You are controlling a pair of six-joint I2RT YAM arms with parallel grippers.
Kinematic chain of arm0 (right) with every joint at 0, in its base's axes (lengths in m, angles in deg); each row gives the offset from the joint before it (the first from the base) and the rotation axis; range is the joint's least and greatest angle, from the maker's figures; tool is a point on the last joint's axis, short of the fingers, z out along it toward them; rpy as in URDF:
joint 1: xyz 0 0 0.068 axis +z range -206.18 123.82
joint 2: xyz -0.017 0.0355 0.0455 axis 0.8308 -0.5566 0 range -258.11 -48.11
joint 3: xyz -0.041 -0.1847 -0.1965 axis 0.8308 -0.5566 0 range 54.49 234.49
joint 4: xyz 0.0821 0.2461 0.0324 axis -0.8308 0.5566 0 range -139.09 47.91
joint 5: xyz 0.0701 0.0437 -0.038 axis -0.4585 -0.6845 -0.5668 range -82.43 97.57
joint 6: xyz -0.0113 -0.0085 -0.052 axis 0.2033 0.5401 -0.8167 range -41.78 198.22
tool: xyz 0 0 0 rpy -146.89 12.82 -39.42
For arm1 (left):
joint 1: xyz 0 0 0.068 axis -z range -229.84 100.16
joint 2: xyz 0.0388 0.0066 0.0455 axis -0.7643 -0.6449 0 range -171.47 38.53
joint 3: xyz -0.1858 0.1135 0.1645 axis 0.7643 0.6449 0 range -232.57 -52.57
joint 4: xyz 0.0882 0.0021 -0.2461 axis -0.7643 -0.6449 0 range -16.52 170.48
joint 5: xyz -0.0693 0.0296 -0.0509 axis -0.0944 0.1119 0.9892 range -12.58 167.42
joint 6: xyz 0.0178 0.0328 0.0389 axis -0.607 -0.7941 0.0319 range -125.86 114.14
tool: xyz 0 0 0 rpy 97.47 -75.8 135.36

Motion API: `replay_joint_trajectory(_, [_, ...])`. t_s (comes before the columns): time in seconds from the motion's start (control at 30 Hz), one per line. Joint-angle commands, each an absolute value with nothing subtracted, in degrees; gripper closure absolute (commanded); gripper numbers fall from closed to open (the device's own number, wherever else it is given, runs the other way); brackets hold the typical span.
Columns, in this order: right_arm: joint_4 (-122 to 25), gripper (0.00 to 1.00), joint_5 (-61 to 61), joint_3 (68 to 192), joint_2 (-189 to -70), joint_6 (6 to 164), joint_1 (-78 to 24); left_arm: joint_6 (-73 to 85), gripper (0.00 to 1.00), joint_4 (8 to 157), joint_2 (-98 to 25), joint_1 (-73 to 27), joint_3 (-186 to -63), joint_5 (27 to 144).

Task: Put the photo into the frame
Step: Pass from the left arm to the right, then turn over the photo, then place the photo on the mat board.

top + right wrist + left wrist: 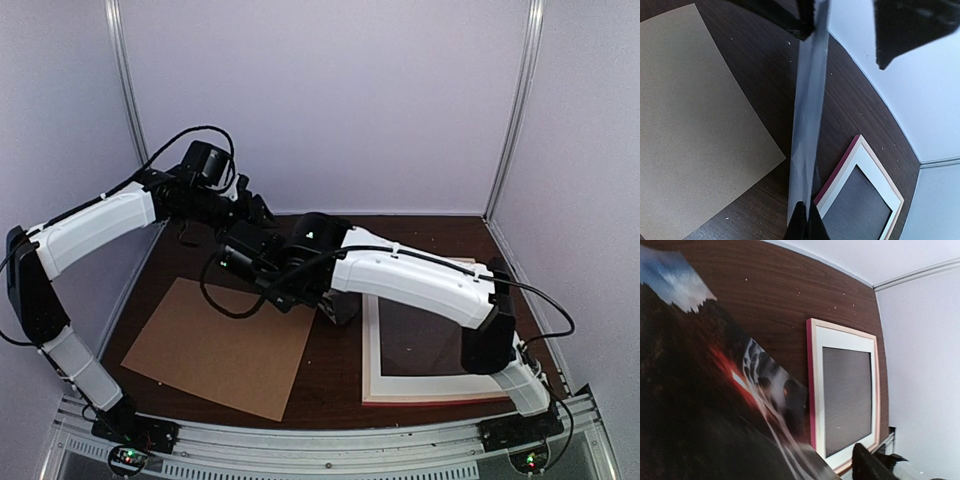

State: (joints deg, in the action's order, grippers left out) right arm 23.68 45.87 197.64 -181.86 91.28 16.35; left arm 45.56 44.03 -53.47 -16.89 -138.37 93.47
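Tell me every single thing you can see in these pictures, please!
photo: one, dark with a red glow, lifted off the table near the middle
frame: one, pink rim, flat on the table's right side
white mat: one, white, lying inside the frame
cardboard sheet: one, brown, flat on the table's left side
table: one, dark brown wood, under everything
walls: pale, at the back and both sides
left arm: one, white and black, reaching in to the middle
right arm: one, white and black, reaching in to the middle
right gripper: one, black, shut on the photo's edge
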Motion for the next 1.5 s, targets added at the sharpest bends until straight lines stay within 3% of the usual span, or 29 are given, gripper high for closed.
replay_joint_trajectory(0.0, [24.21, 1.0, 44.76, 196.27, -175.28, 93.33, 13.71, 42.75, 0.26, 49.87, -48.87, -18.04, -138.32, 98.68])
replay_joint_trajectory(0.1, [22.55, 1.0, 42.32, 192.92, -171.04, 94.71, 11.96, 40.68, 0.1, 50.68, -45.58, -19.44, -137.59, 99.6])
replay_joint_trajectory(0.17, [20.32, 1.0, 40.31, 189.51, -167.26, 95.55, 10.69, 38.7, 0.06, 50.6, -42.99, -20.59, -137.33, 100.14])
replay_joint_trajectory(0.37, [15.84, 1.0, 29.17, 179.45, -154.8, 101.21, 3.62, 33.46, 0.03, 49.73, -35.68, -23.94, -137.8, 102.72])
replay_joint_trajectory(0.6, [4.59, 1.0, 7.15, 154.02, -136.23, 112.27, -12.13, 26.36, 0.03, 46.58, -33.86, -24.27, -140.43, 105.13])
replay_joint_trajectory(0.8, [-0.86, 1.0, -3.78, 133.44, -125.09, 119.52, -22.35, 24.43, 0.02, 46.06, -34.56, -24.27, -139.87, 104.72])
replay_joint_trajectory(1.07, [1.71, 1.0, -3.74, 116.43, -117.94, 121.56, -28.86, 25.16, 0.02, 45.67, -36.45, -24.27, -137.36, 104.11])
replay_joint_trajectory(1.47, [11.57, 1.0, 1.04, 107.57, -114.51, 115.43, -35.7, 24.11, 0.02, 45.58, -40.73, -23.07, -134.68, 103.87])
